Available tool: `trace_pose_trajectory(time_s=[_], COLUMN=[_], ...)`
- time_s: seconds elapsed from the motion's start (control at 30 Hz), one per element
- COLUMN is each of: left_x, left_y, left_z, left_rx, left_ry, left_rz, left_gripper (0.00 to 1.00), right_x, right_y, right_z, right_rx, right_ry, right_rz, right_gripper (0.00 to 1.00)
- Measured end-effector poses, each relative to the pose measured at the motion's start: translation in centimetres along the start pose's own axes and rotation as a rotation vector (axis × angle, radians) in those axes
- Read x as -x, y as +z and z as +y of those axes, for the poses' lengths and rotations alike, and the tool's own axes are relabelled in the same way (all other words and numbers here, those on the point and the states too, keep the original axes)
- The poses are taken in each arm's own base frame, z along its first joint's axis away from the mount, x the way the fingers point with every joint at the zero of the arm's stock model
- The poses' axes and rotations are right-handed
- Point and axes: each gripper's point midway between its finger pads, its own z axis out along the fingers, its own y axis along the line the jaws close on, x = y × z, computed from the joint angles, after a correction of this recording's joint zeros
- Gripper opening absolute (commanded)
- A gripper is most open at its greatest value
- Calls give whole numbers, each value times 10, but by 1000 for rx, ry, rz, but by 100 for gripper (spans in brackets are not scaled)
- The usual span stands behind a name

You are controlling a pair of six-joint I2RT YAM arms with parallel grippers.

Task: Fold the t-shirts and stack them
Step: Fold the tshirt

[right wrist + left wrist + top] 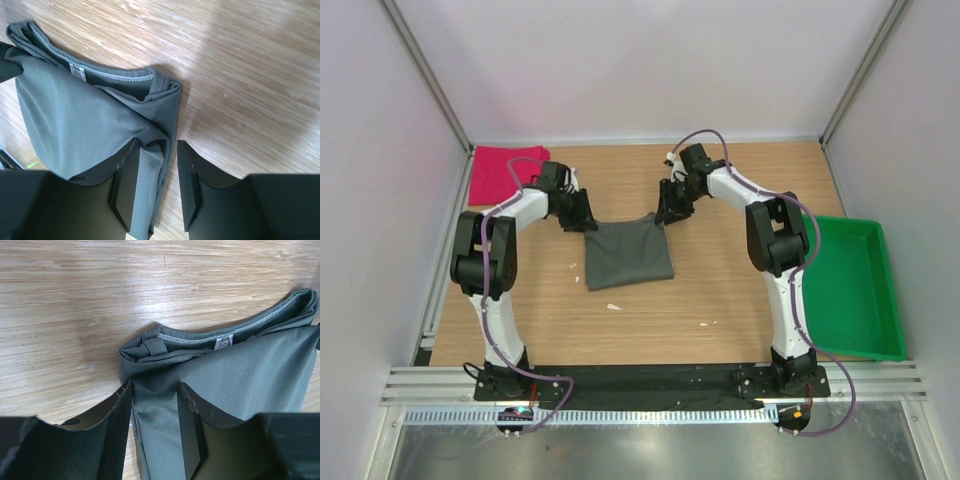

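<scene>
Grip: my right claw point(157, 147) gapes round far corner of dark grey-olive cloth t-shirt point(628, 255), left claw point(155, 390) round the other. Gotta pinch both layers, lift level.

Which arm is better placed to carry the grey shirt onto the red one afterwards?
Probably the left. The red shirt lies far left, just beside the left gripper. The right gripper stands on the other side of the grey shirt, farther from the red one.

White neck tag point(223, 343) inside the grey t-shirt point(240, 380) collar, frame centre: print too small to read.
</scene>
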Motion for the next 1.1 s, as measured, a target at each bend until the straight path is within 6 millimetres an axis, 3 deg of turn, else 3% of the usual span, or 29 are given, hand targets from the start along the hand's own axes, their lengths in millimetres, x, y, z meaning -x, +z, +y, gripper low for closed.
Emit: trace_pose_trajectory(time_s=[0.03, 0.17, 0.37, 0.43, 0.57, 0.87, 0.9, 1.0, 1.03, 1.1], left_x=[1, 6, 13, 13, 8, 25, 28, 44, 55, 69], left_y=[0, 0, -2, -2, -10, -63, -65, -58, -49, -26], left_z=[0, -2, -6, -6, -7, -31, -30, -25, -23, -13], left_rx=[0, -3, -9, -9, -6, -32, -27, 1, 8, 25], left_ry=[0, 4, 9, 10, 2, 7, 7, -7, -11, -19], left_rz=[0, -8, -22, -18, -3, -105, -115, -123, -126, -120], left_gripper=[38, 26, 5, 0, 0, 0, 8, 13, 15, 18], right_x=[0, 0, -2, -4, -8, 12, 16, 30, 41, 59], right_y=[1, 6, 10, 9, -1, -59, -60, -50, -42, -19], right_z=[0, 2, 4, 4, 9, 54, 56, 56, 54, 43], right_rx=[2, 9, 12, 7, -5, 19, 21, 24, 28, 19], right_ry=[0, 6, 27, 31, 36, 8, 9, 25, 26, 27], right_rz=[1, 8, 23, 27, 28, -92, -108, -128, -138, -160], right_gripper=[40, 17, 1, 1, 1, 2, 3, 7, 17, 27])
